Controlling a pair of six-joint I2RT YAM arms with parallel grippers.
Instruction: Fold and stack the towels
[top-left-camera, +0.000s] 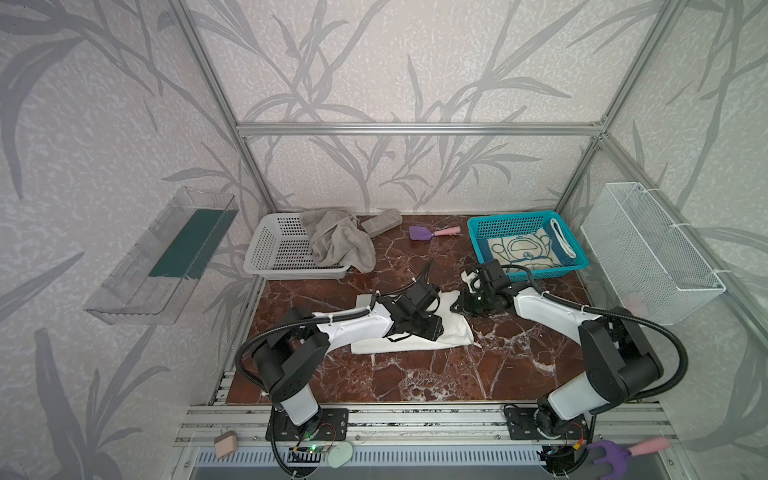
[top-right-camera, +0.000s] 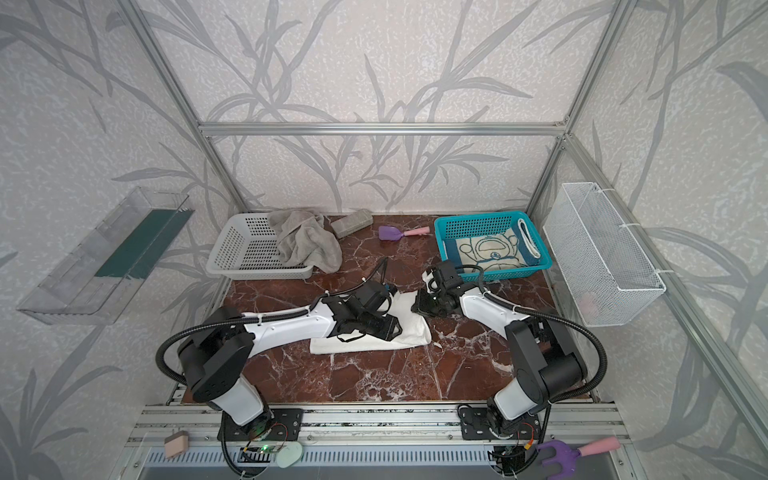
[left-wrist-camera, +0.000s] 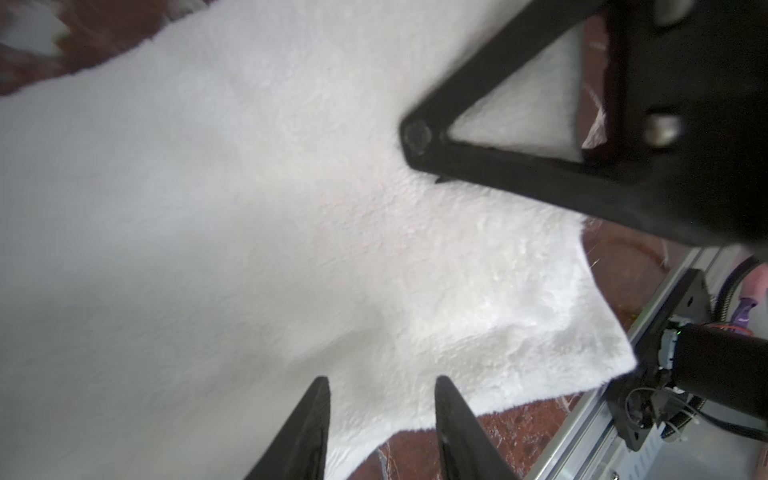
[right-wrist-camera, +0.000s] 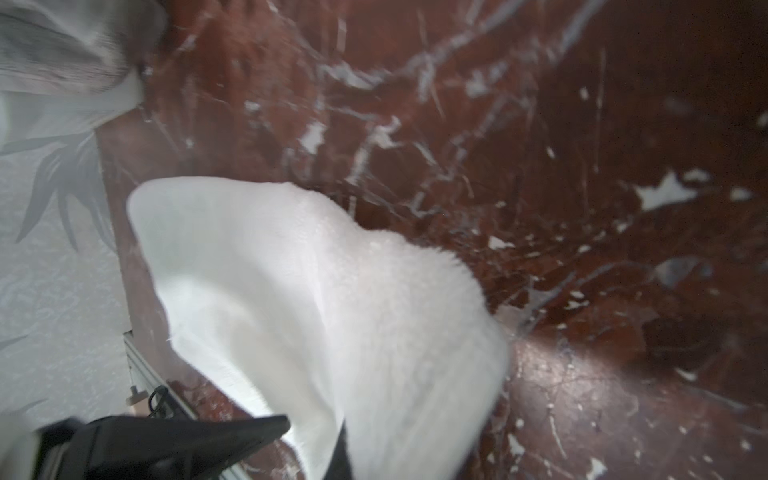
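The white towel (top-left-camera: 455, 334) (top-right-camera: 411, 328) lies partly folded in the middle of the marble table. My right gripper (top-left-camera: 454, 309) (top-right-camera: 413, 309) is shut on its far right corner; in the right wrist view the cloth (right-wrist-camera: 332, 291) is pinched between the jaws (right-wrist-camera: 345, 449). My left gripper (top-left-camera: 434, 330) (top-right-camera: 392, 330) (left-wrist-camera: 382, 382) stands open just over the towel (left-wrist-camera: 249, 208) near its right edge, with nothing between the fingers. The cartoon towel (top-left-camera: 523, 249) lies flat in the teal basket (top-left-camera: 511, 218). The grey towel (top-left-camera: 336, 241) hangs crumpled over the white basket (top-left-camera: 270, 253).
A grey block (top-left-camera: 381, 222) and a purple spatula (top-left-camera: 432, 232) lie at the back between the baskets. A wire basket (top-left-camera: 648, 249) hangs on the right wall, a clear shelf (top-left-camera: 158, 257) on the left wall. Bare marble (top-left-camera: 415, 374) shows in front of the towel.
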